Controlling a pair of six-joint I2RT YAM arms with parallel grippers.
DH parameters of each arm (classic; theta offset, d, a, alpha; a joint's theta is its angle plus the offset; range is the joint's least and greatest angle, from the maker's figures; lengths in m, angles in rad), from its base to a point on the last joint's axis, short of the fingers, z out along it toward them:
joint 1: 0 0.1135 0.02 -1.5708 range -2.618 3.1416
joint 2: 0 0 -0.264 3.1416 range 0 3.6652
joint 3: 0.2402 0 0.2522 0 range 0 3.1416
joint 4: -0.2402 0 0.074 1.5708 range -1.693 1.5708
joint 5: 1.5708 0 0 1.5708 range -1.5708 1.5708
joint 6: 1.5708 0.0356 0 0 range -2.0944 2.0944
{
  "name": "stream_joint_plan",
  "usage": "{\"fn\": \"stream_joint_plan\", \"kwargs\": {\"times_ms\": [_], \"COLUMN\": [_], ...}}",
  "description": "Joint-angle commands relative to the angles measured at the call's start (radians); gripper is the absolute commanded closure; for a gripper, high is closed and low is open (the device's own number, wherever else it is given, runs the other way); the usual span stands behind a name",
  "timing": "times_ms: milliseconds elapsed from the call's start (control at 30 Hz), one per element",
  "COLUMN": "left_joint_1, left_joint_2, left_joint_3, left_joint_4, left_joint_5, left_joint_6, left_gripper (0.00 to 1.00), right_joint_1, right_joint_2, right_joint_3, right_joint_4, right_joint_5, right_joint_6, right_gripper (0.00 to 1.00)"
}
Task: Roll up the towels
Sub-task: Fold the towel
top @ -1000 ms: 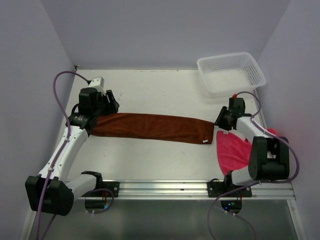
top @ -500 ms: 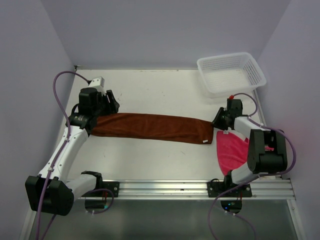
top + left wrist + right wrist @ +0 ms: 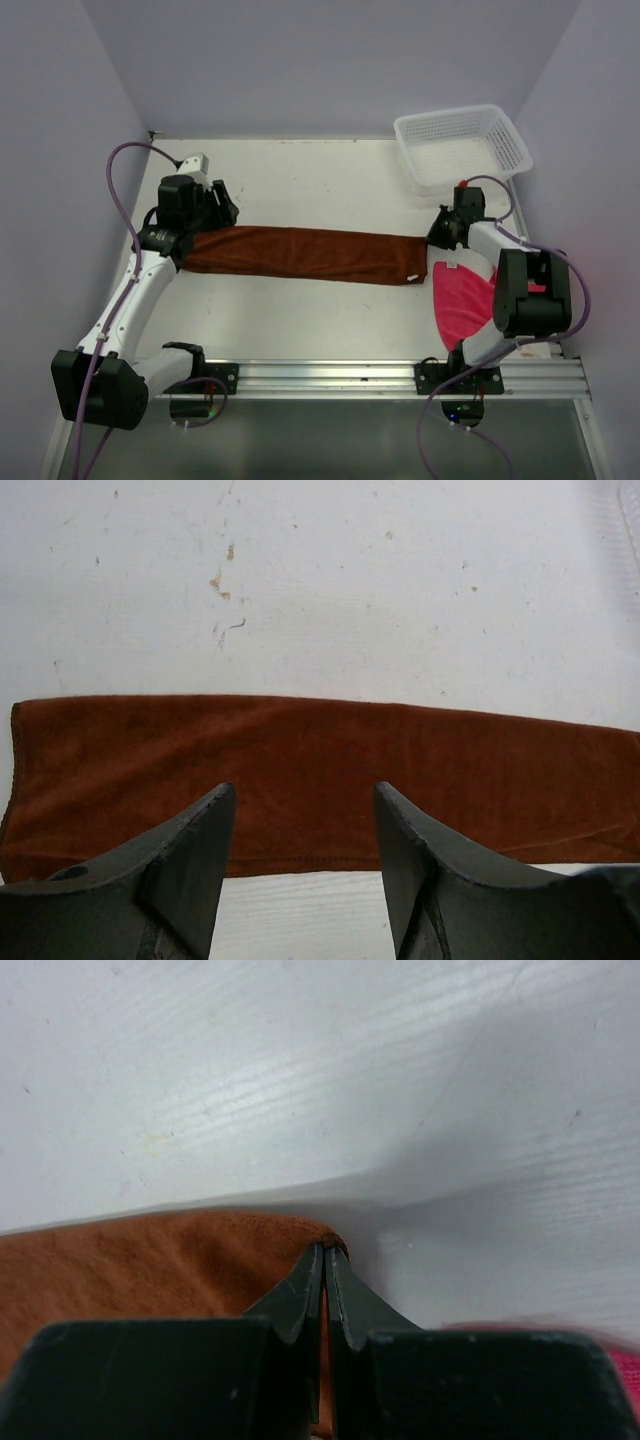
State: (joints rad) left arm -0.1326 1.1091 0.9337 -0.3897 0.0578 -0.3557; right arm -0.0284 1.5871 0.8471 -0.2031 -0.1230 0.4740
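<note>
Right hand [image 3: 325, 1252] is sitting with its two fingers pressed tight together, the tips resting right at the far right corner of the rust-brown towel [image 3: 300, 255]; whether any cloth is caught between those tips I cannot tell. Left hand [image 3: 300, 792] is hanging over the opposite, left end of the same towel with its fingers [image 3: 195, 850] spread apart. Brown cloth is showing in the gap between them, and nothing is being gripped. That towel is lying flat and stretched out long across the white surface [image 3: 300, 185], running from one hand to the other. A bright pink towel [image 3: 462, 295] is lying crumpled near the right edge, just beside the brown one's right end and partly under the right arm. A white mesh basket [image 3: 450, 113] is standing in the far right corner, apart from both towels
</note>
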Motion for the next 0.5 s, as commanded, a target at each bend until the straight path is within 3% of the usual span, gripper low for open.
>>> {"fn": "stream_joint_plan", "kwargs": {"times_ms": [0, 133, 267, 300, 467], "left_joint_1": [0.007, 0.007, 0.007, 0.007, 0.007], "left_joint_2": [-0.002, 0.0, 0.0, 0.0, 0.0], "left_joint_3": [-0.001, -0.001, -0.001, -0.001, -0.001], "left_joint_4": [0.02, 0.02, 0.022, 0.022, 0.022], "left_joint_5": [0.014, 0.016, 0.016, 0.019, 0.024], "left_joint_6": [0.008, 0.008, 0.008, 0.008, 0.008], "left_gripper": [0.39, 0.39, 0.39, 0.39, 0.39], "right_joint_1": [-0.004, -0.007, -0.007, -0.008, -0.008], "right_joint_2": [0.045, 0.106, 0.129, 0.126, 0.074], "right_joint_3": [0.093, 0.15, 0.162, 0.159, 0.144], "right_joint_4": [-0.061, -0.108, -0.131, -0.131, -0.148], "right_joint_5": [0.003, -0.015, -0.017, -0.014, 0.014], "right_joint_6": [-0.034, -0.075, -0.089, -0.089, -0.097], "right_gripper": [0.98, 0.98, 0.83, 0.75, 0.63]}}
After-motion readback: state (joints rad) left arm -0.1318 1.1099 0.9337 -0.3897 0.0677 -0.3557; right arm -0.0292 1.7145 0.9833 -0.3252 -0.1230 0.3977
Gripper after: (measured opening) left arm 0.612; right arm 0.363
